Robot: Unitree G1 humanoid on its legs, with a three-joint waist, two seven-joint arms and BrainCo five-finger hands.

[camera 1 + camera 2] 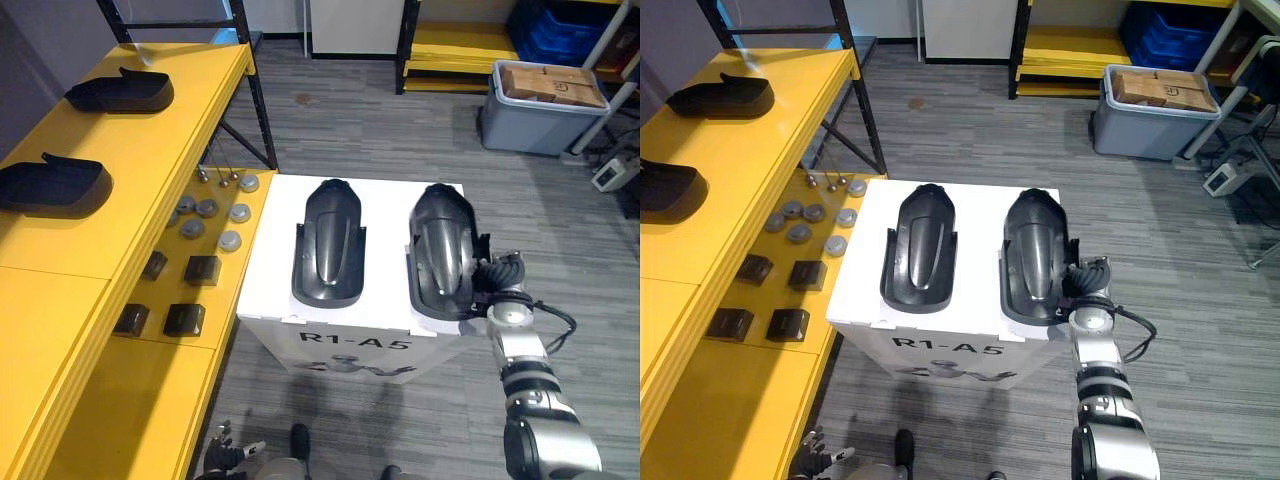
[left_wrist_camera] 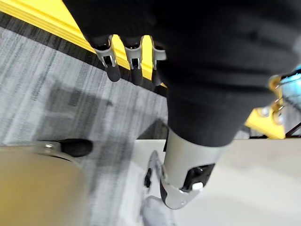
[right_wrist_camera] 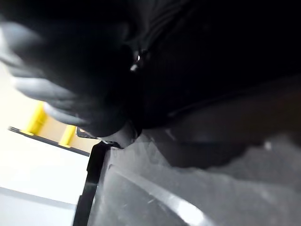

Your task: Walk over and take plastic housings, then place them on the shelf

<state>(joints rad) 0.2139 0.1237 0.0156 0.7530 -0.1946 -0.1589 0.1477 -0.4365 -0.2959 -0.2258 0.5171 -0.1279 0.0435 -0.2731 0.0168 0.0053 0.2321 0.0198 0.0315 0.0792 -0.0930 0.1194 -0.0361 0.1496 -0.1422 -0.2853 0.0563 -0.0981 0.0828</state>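
Two robot hands sit nearest. The left robot hand hangs low over the grey floor, beside the near end of the yellow shelf. Its fingers are loosely extended and hold nothing. The right robot hand is at the near right corner of the white worktop, right up against the near right edge of the right housing. Its fingers are hidden by the dark cover and the housing, so its grip cannot be told, and its own wrist view shows little but the housing's glossy dark surface from very close.

Both task pieces lie on the worktop. The right housing and the left housing are long black plastic shells, side by side and apart, their rounded ends pointing away from the robot.

On the robot's left, the shelf's lower tier carries small dark blocks nearer and round grey discs just beyond them. On its upper tier lie two more black shelf housings, one nearer and one farther, well apart.

Farthest, to the right, a grey bin stands on the floor with a cardboard box on top, and blue crates sit behind it.
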